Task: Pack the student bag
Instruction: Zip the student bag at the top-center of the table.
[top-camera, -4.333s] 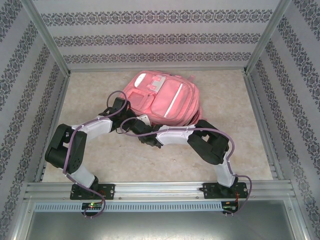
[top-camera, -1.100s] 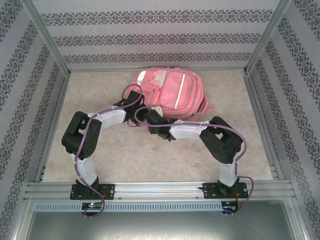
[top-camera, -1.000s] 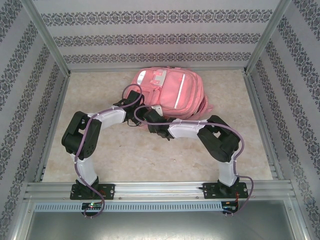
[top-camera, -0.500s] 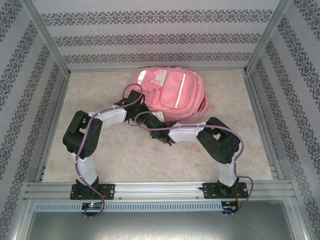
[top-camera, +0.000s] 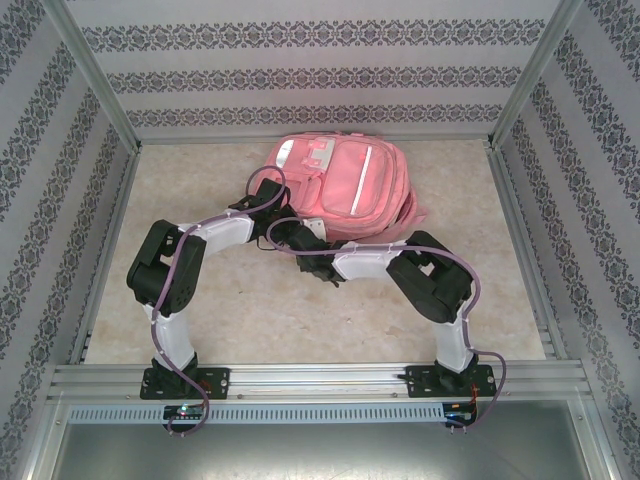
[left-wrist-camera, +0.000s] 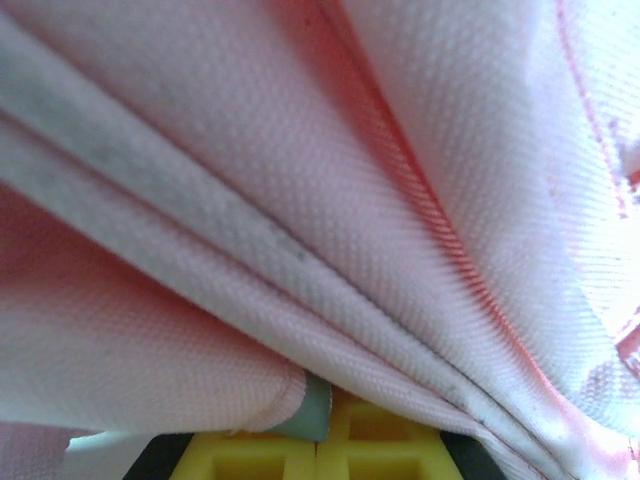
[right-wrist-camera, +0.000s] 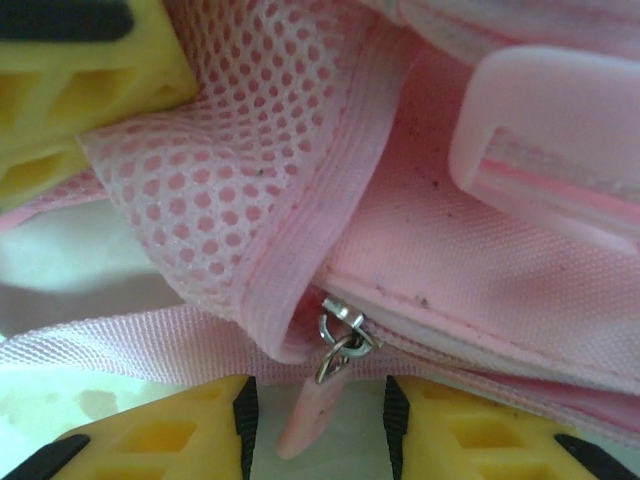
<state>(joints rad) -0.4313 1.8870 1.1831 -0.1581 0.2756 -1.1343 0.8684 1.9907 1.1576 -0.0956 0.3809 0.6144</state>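
Patterned walls (top-camera: 300, 80) close in a pale marbled table (top-camera: 220, 300), and the student bag (top-camera: 345, 185) lies flat on it towards the far middle, front side up, with its reflective stripe (top-camera: 362, 180) running almost straight away from the arms.

Both arms reach to the bag's near-left corner. The left gripper (top-camera: 268, 192) sits against the left edge. In its wrist view the yellow fingers (left-wrist-camera: 250, 458) meet at the bottom of the picture with pink cloth bunched over them, so the jaws look clenched on a fold of the bag, though the view is too close to be sure what lies between them. That grip probably steadies the soft cloth so it does not slide while the other arm works.

The right gripper (top-camera: 300, 234) is just beside it at the corner. Its jaws stand apart, grasping nothing, with the small metal zip pull (right-wrist-camera: 340, 340) hanging in the gap below the mesh panel (right-wrist-camera: 220, 170). It seems lined up to take that pull and work the zip.

Against the picture from about four seconds ago, the bag has turned squarer to the back wall and sits slightly farther away. Both arms stretch farther forward. Over the last half second the right wrist has shifted only a little.
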